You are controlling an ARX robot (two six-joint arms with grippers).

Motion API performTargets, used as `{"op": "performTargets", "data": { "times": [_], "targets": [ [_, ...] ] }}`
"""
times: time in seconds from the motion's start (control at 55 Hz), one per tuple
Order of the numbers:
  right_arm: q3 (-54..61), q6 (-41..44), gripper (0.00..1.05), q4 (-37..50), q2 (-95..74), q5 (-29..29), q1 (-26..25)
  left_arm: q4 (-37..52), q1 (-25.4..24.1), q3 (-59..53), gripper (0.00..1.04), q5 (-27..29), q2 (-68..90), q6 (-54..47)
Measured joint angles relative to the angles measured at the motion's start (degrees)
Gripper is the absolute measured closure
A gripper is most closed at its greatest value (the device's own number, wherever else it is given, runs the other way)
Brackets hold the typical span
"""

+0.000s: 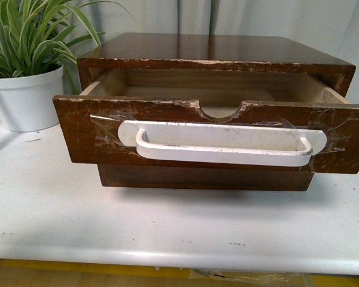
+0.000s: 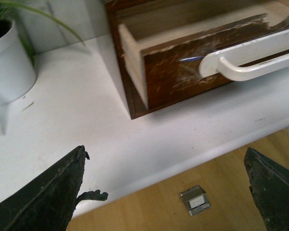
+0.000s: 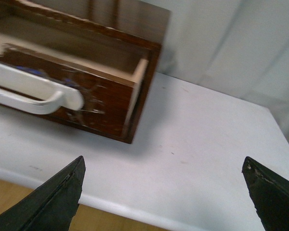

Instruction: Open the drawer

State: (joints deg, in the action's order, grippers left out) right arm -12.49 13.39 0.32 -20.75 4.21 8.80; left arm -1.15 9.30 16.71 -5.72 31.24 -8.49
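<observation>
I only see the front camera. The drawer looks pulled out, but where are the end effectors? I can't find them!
Observer: The left wrist view shows the left end effector open and empty, off the left end of the drawer.
Operator: And the other one?
Observer: The right end effector is open too, touching nothing, facing the table beside the drawer's right end.
Operator: Anything under the table?
Observer: A small metal plate lies on the wooden floor.
</observation>
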Motion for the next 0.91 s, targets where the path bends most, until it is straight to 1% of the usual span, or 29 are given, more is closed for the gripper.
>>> {"op": "performTargets", "data": {
  "times": [0.073, 0.145, 0.2, 0.255, 0.309, 0.509, 0.545, 0.582, 0.6, 0.636, 0.673, 0.8, 0.909],
  "targets": [
    [1.5, -2.5, 0.09, -3.6, 5.8, 1.4, -1.5, -4.3, -3.2, -2.1, 0.06, 1.3, -6.6, 3.4],
    [2.3, -5.7, 0.09, -7.3, 10.6, 1.0, -3.7, -8.4, -6.2, -3.3, 0.06, 3.3, -12.3, 6.1],
    [3.0, -7.7, 0.09, -7.7, 12.4, 0.8, -5.9, -11.2, -7.5, -3.8, 0.06, 5.6, -15.5, 7.4],
    [3.4, -10.0, 0.09, -7.6, 13.1, 0.7, -8.1, -13.9, -8.2, -4.2, 0.06, 7.3, -18.1, 8.9],
    [3.5, -11.5, 0.09, -7.6, 13.2, 0.7, -9.2, -15.2, -8.6, -4.7, 0.06, 7.3, -19.7, 9.7],
    [3.5, -13.4, 0.09, -7.6, 13.4, 0.5, -9.8, -15.5, -8.8, -4.9, 0.06, 7.3, -20.3, 10.7],
    [3.9, -13.4, 0.11, -6.5, 13.7, -0.5, -9.6, -14.4, -8.9, -5.4, 0.08, 7.1, -20.9, 10.5],
    [5.2, -13.4, 0.18, -3.4, 14.6, -2.7, -9.4, -8.8, -9.0, -7.9, 0.15, 6.3, -23.0, 10.0],
    [5.6, -13.4, 0.19, -2.9, 14.8, -3.0, -9.4, -7.5, -9.0, -8.6, 0.16, 6.1, -23.6, 10.0],
    [6.4, -13.4, 0.26, -1.8, 15.6, -3.9, -9.1, -3.0, -9.1, -10.8, 0.24, 5.7, -25.6, 9.7],
    [6.8, -13.4, 0.32, -1.5, 16.0, -4.2, -9.0, -1.0, -9.1, -11.5, 0.29, 5.7, -26.5, 9.6],
    [7.8, -13.3, 0.53, -1.2, 16.7, -4.3, -8.9, 0.4, -9.1, -12.3, 0.51, 5.7, -27.6, 9.2],
    [8.5, -13.3, 0.69, -1.1, 17.2, -4.2, -8.9, 0.4, -9.1, -13.2, 0.67, 5.7, -27.9, 9.1]
  ]
}}
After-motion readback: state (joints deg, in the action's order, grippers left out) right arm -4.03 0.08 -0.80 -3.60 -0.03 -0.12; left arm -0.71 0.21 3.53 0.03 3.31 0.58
